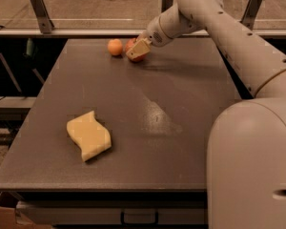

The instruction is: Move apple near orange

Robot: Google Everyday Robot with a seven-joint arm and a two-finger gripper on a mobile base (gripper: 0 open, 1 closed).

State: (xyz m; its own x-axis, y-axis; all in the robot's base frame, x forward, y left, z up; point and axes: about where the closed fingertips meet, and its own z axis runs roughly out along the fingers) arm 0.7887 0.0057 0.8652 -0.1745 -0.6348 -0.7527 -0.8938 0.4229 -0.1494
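Observation:
The orange (115, 46) is a small round orange fruit resting at the far edge of the dark table (181, 104). The red apple (132, 46) is just to its right, a small gap apart, mostly hidden behind my gripper. My gripper (137, 50) reaches in from the upper right and is opening around the apple, which is at or just above the table top; I cannot tell if it touches the surface.
A yellow wavy sponge (88, 135) lies on the near left part of the table. A rail with metal brackets (39, 9) runs behind the far edge. My arm's white body (250, 161) fills the lower right.

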